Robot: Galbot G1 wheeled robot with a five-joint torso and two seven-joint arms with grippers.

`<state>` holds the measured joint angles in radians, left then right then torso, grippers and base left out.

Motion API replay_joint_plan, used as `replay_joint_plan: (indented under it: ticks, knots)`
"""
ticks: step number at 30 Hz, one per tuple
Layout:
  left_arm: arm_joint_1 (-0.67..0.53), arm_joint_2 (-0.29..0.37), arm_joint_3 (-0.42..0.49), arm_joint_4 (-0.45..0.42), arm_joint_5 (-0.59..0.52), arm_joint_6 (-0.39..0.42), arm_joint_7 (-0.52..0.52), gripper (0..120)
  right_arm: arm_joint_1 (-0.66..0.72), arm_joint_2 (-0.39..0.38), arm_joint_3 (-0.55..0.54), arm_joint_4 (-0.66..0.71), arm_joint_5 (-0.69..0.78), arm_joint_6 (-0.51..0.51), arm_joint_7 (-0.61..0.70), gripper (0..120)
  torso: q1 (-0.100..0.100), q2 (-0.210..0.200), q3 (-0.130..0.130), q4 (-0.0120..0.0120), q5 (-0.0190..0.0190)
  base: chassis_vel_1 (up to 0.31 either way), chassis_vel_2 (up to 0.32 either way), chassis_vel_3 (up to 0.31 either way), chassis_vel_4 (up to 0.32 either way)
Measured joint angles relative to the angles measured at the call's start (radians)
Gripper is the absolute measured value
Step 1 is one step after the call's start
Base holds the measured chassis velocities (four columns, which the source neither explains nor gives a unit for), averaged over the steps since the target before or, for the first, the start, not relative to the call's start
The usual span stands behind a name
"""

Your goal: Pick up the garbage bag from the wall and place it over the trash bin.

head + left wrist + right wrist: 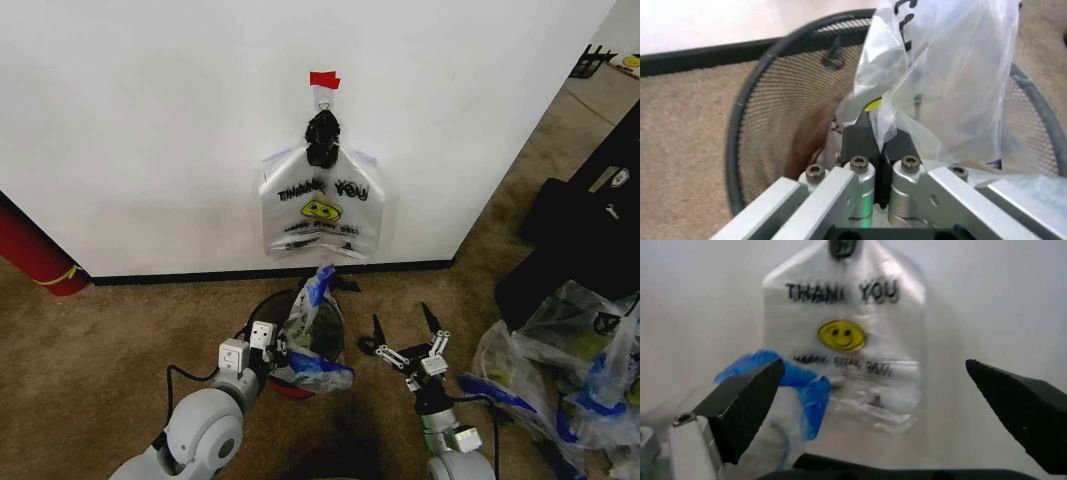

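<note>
Plastic bag: the garbage bag, thin and see-through with blue patches, is off the wall and sits at the trash bin, part of it standing up above the rim, part draped at the near side
Bin: black wire mesh on the carpet just below the wall, its rim largely uncovered in the left wrist view
Left gripper: low at the bin's near rim, fingers pressed together and pinching a fold of the bag
Right gripper: just beside the bin on the robot's right, fingers spread wide, holding nothing
Hook: a second bag with "THANK YOU" and a yellow smiley hangs there, under a red tape strip
Done: bag taken from the wall and brought to the bin
Left to do: by my reading, the bag's mouth is not yet opened and stretched over the rim
</note>
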<state>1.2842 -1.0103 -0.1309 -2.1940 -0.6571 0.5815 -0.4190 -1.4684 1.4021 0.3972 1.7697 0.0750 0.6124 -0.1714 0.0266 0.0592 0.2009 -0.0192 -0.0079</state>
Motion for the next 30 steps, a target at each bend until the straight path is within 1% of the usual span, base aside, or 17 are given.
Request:
replay_joint_plan:
  ticks: [2,5,7,8,9,12,14,16,18,20,24,30]
  knots:
    - [0.003,0.004,-0.006,-0.002,0.007,-0.002,-0.001,0,0.017,-0.018,-0.015,0.002,-0.001,-0.036,-0.003,100,0.000,0.000,0.000,-0.0002,-0.0001,0.000,0.000,0.000,0.000]
    - [0.004,0.007,-0.009,0.004,0.012,-0.008,-0.002,0,0.047,-0.055,-0.046,0.013,0.031,-0.127,-0.011,100,0.000,0.000,0.000,0.0001,0.0000,0.000,0.000,0.000,0.000]
    - [-0.002,0.009,-0.008,0.011,0.012,-0.011,0.000,0,0.058,-0.078,-0.057,0.028,0.089,-0.221,-0.030,100,0.000,0.000,0.000,-0.0001,-0.0002,0.000,0.000,0.000,0.000]
    - [-0.002,0.009,-0.008,0.011,0.012,-0.011,0.000,0,0.058,-0.078,-0.057,0.028,0.089,-0.221,-0.030,100,0.000,0.000,0.000,-0.0001,-0.0002,0.000,0.000,0.000,0.000]
    - [-0.005,0.010,-0.007,0.012,0.012,-0.012,0.001,0,0.064,-0.084,-0.061,0.033,0.112,-0.258,-0.037,100,0.000,0.000,0.000,-0.0003,-0.0001,0.000,0.000,0.000,0.000]
    - [-0.008,0.014,-0.010,0.012,0.009,-0.015,0.004,0,0.086,-0.097,-0.064,0.042,0.179,-0.365,-0.081,100,0.000,0.000,0.000,0.0001,-0.0001,0.000,0.000,0.000,0.000]
    - [-0.012,0.018,-0.011,0.013,0.008,-0.017,0.005,0,0.094,-0.100,-0.056,0.046,0.196,-0.418,-0.107,100,0.000,0.000,0.000,0.0000,-0.0001,0.000,0.000,0.000,0.000]
    - [-0.014,0.020,-0.011,0.014,0.008,-0.018,0.005,0,0.096,-0.101,-0.055,0.046,0.197,-0.428,-0.112,100,0.000,0.000,0.000,0.0000,-0.0001,0.000,0.000,0.000,0.000]
    - [-0.012,0.025,-0.024,0.016,0.007,-0.021,0.007,0,0.112,-0.111,-0.056,0.051,0.209,-0.482,-0.143,100,0.000,0.000,0.000,-0.0006,0.0001,0.000,0.000,0.000,0.000]
    - [-0.004,0.024,-0.039,0.013,0.007,-0.022,0.006,0,0.129,-0.123,-0.066,0.061,0.227,-0.528,-0.168,100,0.000,0.000,0.000,0.0000,-0.0001,0.000,0.000,0.000,0.000]
    - [0.006,0.017,-0.065,0.000,0.008,-0.023,0.003,0,0.153,-0.142,-0.087,0.062,0.242,-0.558,-0.192,100,0.000,0.000,0.000,-0.0001,-0.0001,0.000,0.000,0.000,0.000]
    - [0.023,0.014,-0.099,-0.017,0.012,-0.022,0.000,0,0.181,-0.167,-0.127,0.042,0.253,-0.563,-0.210,100,0.000,0.000,0.000,-0.0002,-0.0001,0.000,0.000,0.000,0.000]
